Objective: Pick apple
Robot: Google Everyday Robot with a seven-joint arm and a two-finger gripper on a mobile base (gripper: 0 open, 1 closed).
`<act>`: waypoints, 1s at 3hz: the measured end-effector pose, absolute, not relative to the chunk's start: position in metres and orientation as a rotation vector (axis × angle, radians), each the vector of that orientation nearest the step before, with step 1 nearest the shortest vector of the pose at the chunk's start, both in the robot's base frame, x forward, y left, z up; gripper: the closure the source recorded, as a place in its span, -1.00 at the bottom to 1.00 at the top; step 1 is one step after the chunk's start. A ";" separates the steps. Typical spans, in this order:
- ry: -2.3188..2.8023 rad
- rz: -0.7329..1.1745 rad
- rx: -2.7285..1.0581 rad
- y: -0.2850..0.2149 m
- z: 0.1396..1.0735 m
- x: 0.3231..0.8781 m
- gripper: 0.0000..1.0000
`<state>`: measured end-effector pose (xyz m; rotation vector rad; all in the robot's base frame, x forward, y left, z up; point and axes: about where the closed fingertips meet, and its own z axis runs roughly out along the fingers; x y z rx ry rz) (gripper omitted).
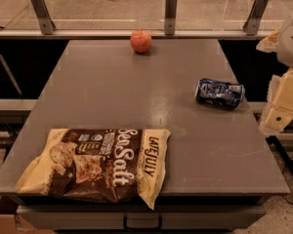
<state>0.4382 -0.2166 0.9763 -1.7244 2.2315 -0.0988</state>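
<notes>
Well, gripper [283, 104]: it hung at the right edge of the view, off the right side of the table, pale blocky parts level with the table's middle stretch.
Gripper state: fully open, and it held nothing that could be seen.
Nearest thing: a crushed blue can [219, 92] lay on its side just inside the table's right edge, close to the gripper, its long axis running roughly left to right.
Table [136, 106]: a grey flat top, its near edge toward the camera.
Apple [141, 41]: it stood at the far edge of the table, about midway across, just before the rail [136, 33] with metal posts behind it.
Apple from gripper: away to the left and farther back, well apart, with the can off the straight line but near its start.
Arm choice: only one arm, so no question of which was nearer.
Apple's pose: upright, stem pointing up, touching nothing but the table.
Apple's long axis: none to speak of; it was round, so any side approach would probably meet much the same width.
Likely need: a long reach over the far right part of the table, keeping above the can.
Chip bag [95, 165]: flat at the near left, well apart from the apple and out of the way.
</notes>
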 end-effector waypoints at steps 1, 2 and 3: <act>2.230 -0.100 -1.723 -0.216 0.977 0.439 -1.00; 2.174 -0.063 -1.697 -0.205 0.973 0.472 -1.00; 2.087 -0.018 -1.634 -0.168 0.974 0.539 -1.00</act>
